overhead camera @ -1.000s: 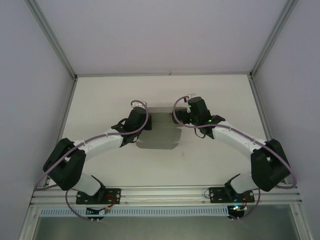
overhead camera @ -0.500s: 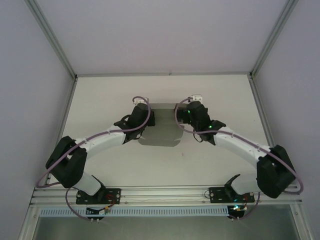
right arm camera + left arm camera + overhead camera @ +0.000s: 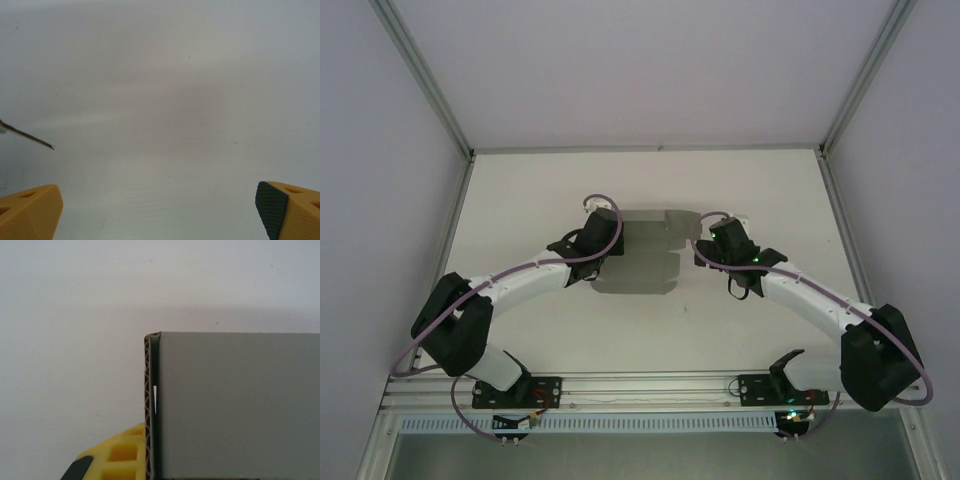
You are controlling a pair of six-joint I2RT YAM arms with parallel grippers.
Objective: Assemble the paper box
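The paper box is a grey cardboard sheet with flaps, lying at the middle of the table, its left side raised. My left gripper is shut on that left edge. In the left wrist view the grey panel of the paper box rises from between the jaws, its corrugated edge against the yellow finger; the other finger is hidden behind the card. My right gripper hangs just right of the sheet, apart from it. In the right wrist view the right gripper stands open over bare table, with a thin edge of the paper box at far left.
The white table is walled by pale panels and aluminium posts on three sides. A metal rail with both arm bases runs along the near edge.
My right arm has drawn back to the right, off the sheet's right edge. My left gripper has shifted slightly away from the bases, still holding the sheet.
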